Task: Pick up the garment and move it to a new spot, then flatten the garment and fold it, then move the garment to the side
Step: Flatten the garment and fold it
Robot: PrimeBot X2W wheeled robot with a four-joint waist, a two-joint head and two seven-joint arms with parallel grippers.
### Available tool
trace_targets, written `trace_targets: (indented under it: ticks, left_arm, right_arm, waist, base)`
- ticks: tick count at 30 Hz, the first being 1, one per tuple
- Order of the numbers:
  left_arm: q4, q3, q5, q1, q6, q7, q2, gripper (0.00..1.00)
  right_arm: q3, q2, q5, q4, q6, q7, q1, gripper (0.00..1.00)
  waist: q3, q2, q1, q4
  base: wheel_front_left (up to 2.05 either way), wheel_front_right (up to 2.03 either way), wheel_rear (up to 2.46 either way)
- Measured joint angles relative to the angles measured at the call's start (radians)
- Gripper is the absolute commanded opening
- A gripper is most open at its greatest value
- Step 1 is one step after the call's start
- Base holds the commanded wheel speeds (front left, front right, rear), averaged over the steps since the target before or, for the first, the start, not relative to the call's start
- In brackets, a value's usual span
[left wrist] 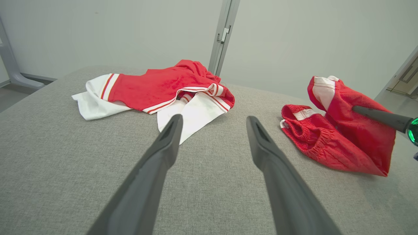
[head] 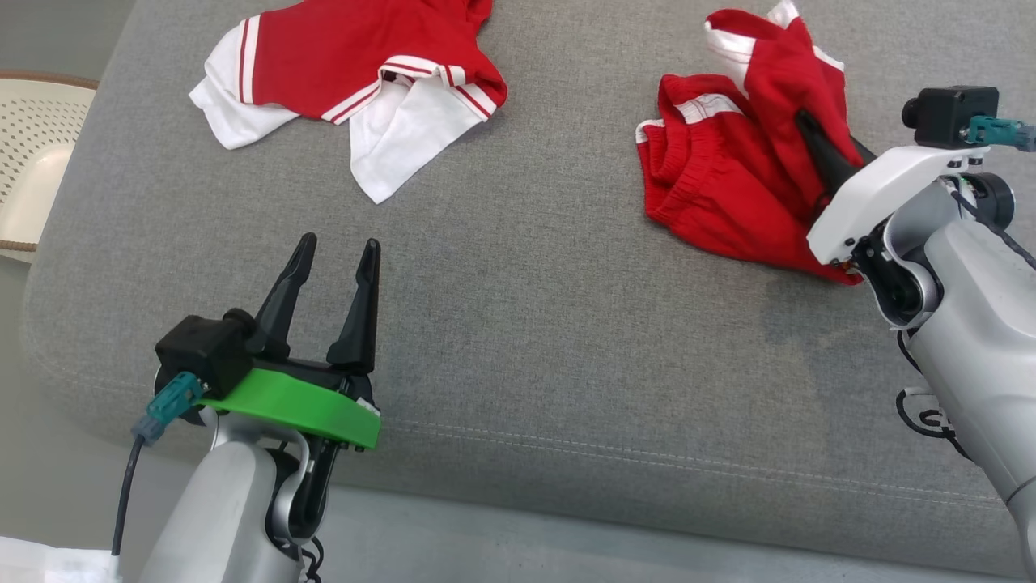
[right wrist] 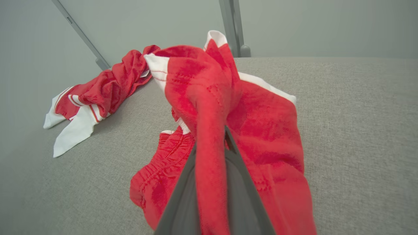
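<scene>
Shorts pinched, partly lifted

Our right gripper (head: 813, 138) is clamped on the red shorts (head: 728, 178), bunched on the grey cushion's (head: 526, 324) right side. Left gripper (head: 338, 247) sits spread, empty. We're about to let go, clear of the jersey (head: 324, 65).

The right claw (head: 809, 134) has a fold of the red shorts (head: 728, 186) pinched between its fingers, with one tip showing outside the cloth. Far beyond the left claw (head: 340, 240), the red-and-white shirt (head: 340, 65) is cut off by the top edge. Left of that claw, a cream perforated object (head: 36, 146) is cropped and cannot be identified.
</scene>
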Motion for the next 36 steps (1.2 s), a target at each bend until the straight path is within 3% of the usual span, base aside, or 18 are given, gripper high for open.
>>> trace_targets:
  ticks: [3,6,13,14,15,16,17,31,36]
  left_arm:
    - [0.0,0.002,0.0,0.003,-0.001,0.0,-0.002,1.0]
    - [0.002,0.003,0.0,0.01,-0.001,0.0,-0.002,1.0]
    - [0.005,0.002,0.006,0.014,-0.008,0.0,-0.006,1.0]
    - [0.005,0.002,0.006,0.014,-0.009,0.0,-0.007,1.0]
    - [0.006,0.002,0.006,0.014,-0.009,0.0,-0.007,1.0]
    - [0.007,0.002,0.006,0.014,-0.009,0.0,-0.007,1.0]
    - [0.008,0.002,0.006,0.014,-0.009,0.0,-0.007,1.0]
    - [0.019,0.029,0.006,0.017,-0.009,0.0,-0.013,1.0]
    - [0.02,0.04,0.021,0.03,-0.009,0.0,-0.013,1.0]
  right_arm:
    - [-0.015,0.0,0.0,0.019,-0.029,-0.014,-0.007,0.0]
    - [-0.012,0.003,-0.011,0.037,-0.032,-0.015,-0.017,0.0]
    - [0.008,0.064,-0.029,0.096,-0.076,-0.015,-0.023,0.03]
    - [0.01,0.071,-0.029,0.101,-0.08,-0.015,-0.025,0.22]
    - [0.014,0.078,-0.029,0.104,-0.08,-0.014,-0.028,0.22]
    - [0.018,0.087,-0.029,0.106,-0.079,-0.014,-0.032,0.47]
    - [0.024,0.096,-0.03,0.107,-0.078,-0.014,-0.036,1.0]
    - [0.063,0.174,-0.035,0.101,-0.036,-0.083,-0.039,1.0]
    - [0.044,0.174,-0.026,0.078,-0.029,-0.141,-0.029,1.0]
  waist:
    - [-0.002,0.0,0.0,0.0]
    - [-0.003,0.0,0.0,-0.002]
    - [-0.001,0.0,0.0,-0.002]
    - [0.0,0.0,0.0,-0.001]
    - [0.0,0.0,0.0,0.0]
    - [0.001,0.0,0.0,0.001]
    - [0.001,0.0,0.0,0.002]
    - [-0.028,0.0,0.0,0.001]
    - [-0.042,0.0,0.0,-0.021]
  base:
    - [0.0,0.0,0.0]
    - [0.0,0.0,0.0]
    - [0.0,0.0,0.0]
    - [0.0,0.0,0.0]
    - [0.0,0.0,0.0]
    - [0.0,0.0,0.0]
    - [0.0,0.0,0.0]
    - [0.0,0.0,0.0]
    - [0.0,0.0,0.0]
